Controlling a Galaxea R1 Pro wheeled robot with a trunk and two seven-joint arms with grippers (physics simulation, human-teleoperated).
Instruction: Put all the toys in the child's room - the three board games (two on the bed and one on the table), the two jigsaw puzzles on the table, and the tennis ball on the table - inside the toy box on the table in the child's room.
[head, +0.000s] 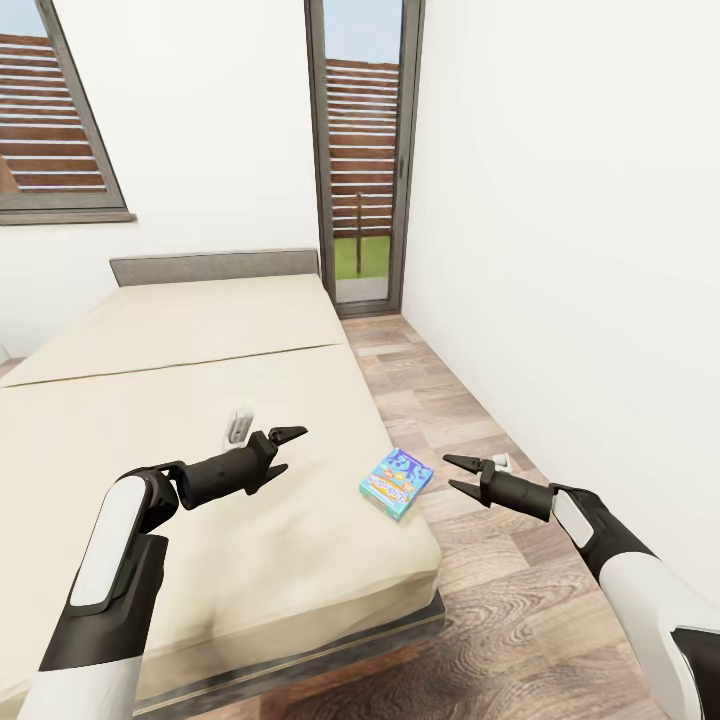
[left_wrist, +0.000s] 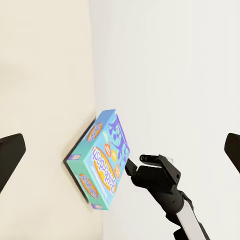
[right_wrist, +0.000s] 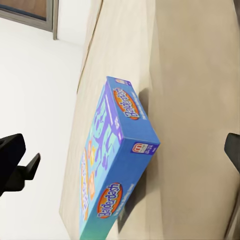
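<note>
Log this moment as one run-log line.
stage: reaching for board game | game: flat at bed edge, untouched | left gripper: open, over mattress | right gripper: open, beside game, over floor

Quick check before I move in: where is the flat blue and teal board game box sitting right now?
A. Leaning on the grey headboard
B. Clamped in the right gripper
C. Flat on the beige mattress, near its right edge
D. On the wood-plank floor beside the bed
C: the flat blue and teal board game box lies on the beige mattress near its edge, with the open right gripper apart from it.
</note>
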